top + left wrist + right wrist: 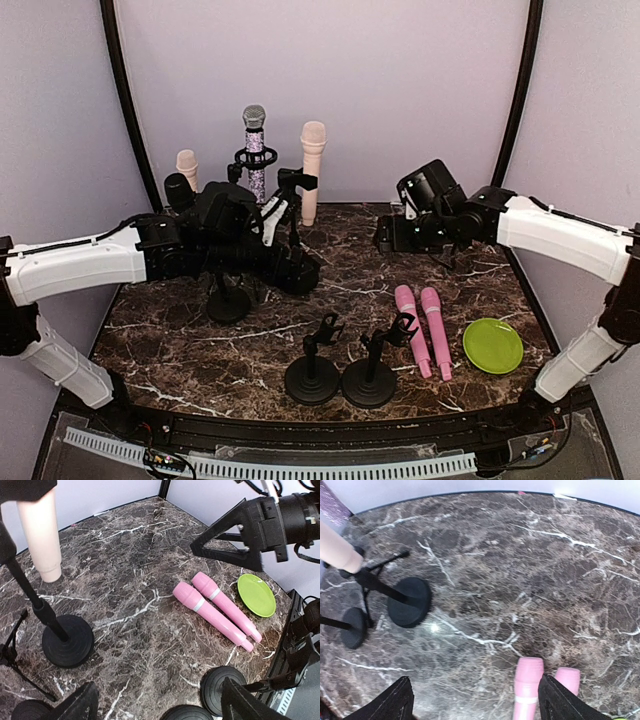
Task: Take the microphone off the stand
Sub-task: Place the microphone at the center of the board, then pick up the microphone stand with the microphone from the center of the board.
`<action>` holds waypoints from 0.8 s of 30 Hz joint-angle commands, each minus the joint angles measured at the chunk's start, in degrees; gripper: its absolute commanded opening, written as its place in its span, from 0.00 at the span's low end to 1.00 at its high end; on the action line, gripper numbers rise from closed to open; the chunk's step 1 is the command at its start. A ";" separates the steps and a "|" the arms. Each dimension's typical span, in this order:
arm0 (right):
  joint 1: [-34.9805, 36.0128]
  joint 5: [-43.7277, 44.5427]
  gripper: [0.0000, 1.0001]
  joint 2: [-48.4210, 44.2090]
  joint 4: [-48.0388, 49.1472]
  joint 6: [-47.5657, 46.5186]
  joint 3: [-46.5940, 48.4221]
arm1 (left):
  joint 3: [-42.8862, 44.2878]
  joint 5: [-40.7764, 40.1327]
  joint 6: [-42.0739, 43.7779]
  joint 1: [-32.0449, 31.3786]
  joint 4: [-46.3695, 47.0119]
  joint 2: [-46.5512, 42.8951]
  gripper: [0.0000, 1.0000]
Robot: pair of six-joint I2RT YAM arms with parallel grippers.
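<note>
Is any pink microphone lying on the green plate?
No, both pink microphones lie on the table beside the plate, apart from it.

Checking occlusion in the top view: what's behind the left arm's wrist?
Three upright microphones: a small beige one, a glittery silver-headed one, a tall beige one. The left arm covers most of their stands.

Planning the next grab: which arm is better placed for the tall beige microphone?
Likely right: the right gripper, by the pink microphones, is open and free to reach the tall beige microphone.
</note>
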 commanded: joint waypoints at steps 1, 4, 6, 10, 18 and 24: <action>-0.09 -10.80 0.91 -5.26 10.82 -1.00 2.43 | 3.21 4.12 3.55 0.72 1.78 1.99 0.87; 0.96 -14.11 0.93 -4.90 15.52 -1.92 6.02 | 0.49 6.07 2.62 0.75 4.73 1.84 0.87; 2.13 -14.22 0.94 -2.97 17.14 -3.34 9.88 | -2.63 6.96 1.34 0.79 6.34 0.87 0.87; 4.33 -11.38 0.93 2.44 18.36 -6.40 18.37 | -7.99 8.93 -1.55 0.81 8.33 -1.95 0.86; 5.41 -7.05 0.90 14.14 19.88 -10.68 31.27 | -15.21 7.98 -4.06 0.81 8.33 -8.06 0.86; 6.33 -4.77 0.87 22.35 17.26 -13.47 41.35 | -17.81 6.79 -4.75 0.76 8.25 -10.91 0.86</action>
